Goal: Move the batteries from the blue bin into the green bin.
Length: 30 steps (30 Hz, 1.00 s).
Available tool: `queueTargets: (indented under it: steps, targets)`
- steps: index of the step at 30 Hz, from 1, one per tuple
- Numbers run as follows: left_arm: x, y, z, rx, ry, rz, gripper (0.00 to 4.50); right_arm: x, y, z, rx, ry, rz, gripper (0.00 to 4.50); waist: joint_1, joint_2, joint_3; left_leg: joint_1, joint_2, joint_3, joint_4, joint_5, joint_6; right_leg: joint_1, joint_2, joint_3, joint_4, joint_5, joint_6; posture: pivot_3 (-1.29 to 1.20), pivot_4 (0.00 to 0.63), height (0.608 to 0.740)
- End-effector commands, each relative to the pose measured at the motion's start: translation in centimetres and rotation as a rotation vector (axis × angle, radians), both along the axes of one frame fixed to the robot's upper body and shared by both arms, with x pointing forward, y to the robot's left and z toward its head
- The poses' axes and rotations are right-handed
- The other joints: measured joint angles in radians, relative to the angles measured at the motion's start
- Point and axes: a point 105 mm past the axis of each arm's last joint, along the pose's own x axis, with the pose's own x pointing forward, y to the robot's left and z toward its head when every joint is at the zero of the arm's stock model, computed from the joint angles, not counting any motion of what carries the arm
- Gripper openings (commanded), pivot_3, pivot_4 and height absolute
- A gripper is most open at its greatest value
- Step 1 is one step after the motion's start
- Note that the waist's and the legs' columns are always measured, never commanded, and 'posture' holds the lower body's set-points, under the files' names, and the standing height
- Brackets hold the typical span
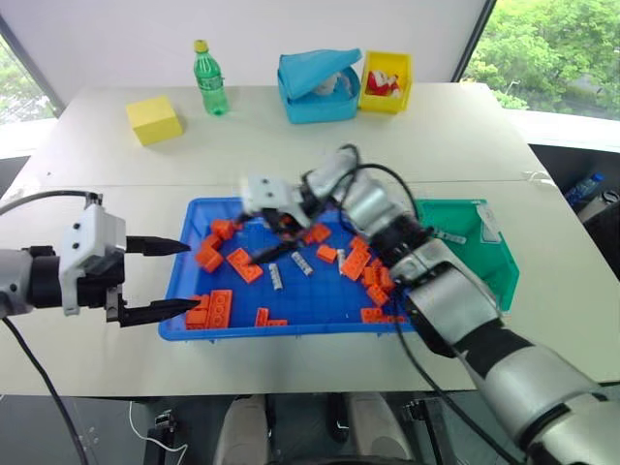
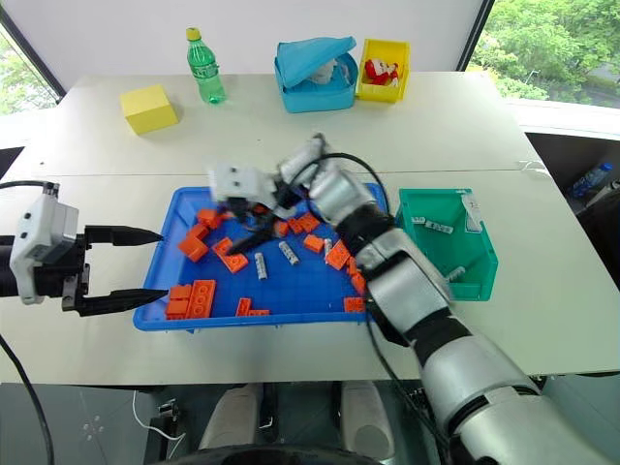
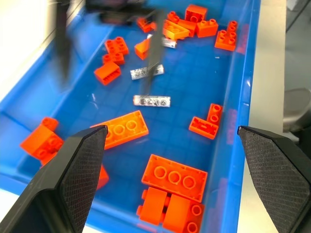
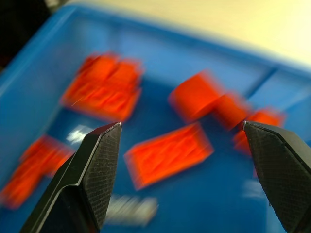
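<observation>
Labels on batteries in blue bin stay unreadable.

A lab-like test room is showing itself: pale tables pushed together, sorting bins, window overlooking trees.

Glossy blue plastic is being shown by the blue bin; inside it, smooth orange plastic bricks and metallic silver batteries are lying. Matt textured fingertips are being seen.
</observation>
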Motion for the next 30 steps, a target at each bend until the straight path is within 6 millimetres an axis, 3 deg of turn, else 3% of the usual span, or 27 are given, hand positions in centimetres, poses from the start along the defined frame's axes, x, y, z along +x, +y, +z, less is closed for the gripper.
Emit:
queueTargets:
  steps: [1, 13, 29, 30]
  targets:
    - [0.2, -0.2, 0.6, 0.012, -0.041, -0.022, 4.50, -1.9, -0.8, -0.3, -0.007, -0.004, 0.110, 4.08, -0.004, 0.000, 0.000, 0.000, 0.000, 0.000, 0.000, 0.000, 0.000, 0.000, 0.000, 0.000, 0.000, 0.000, 0.000, 0.00, 0.150, 0.736]
    - [0.9, -0.4, 1.4, 0.018, -0.067, -0.028, 4.50, -0.1, -0.1, -2.4, 0.052, 0.032, -0.058, 4.08, -0.004, 0.000, 0.000, 0.001, 0.000, 0.000, 0.000, 0.000, 0.000, -0.002, 0.001, 0.000, 0.003, 0.000, -0.001, 0.00, 0.150, 0.736]
    - [1.1, -0.7, 1.8, 0.016, -0.074, -0.033, 4.50, 0.1, -0.7, -5.5, -0.061, 0.062, -0.074, 4.08, -0.004, 0.000, 0.000, 0.001, 0.000, 0.000, 0.000, 0.000, 0.000, -0.001, 0.001, 0.000, 0.003, 0.000, -0.001, 0.00, 0.150, 0.736]
    - [1.1, -0.8, 1.8, 0.013, -0.072, -0.035, 4.50, 0.0, -0.8, -5.4, -0.062, 0.071, -0.070, 3.85, -0.004, 0.000, 0.000, 0.001, 0.000, 0.000, 0.000, 0.000, 0.000, -0.001, 0.001, 0.000, 0.003, 0.000, -0.001, 0.00, 0.150, 0.736]
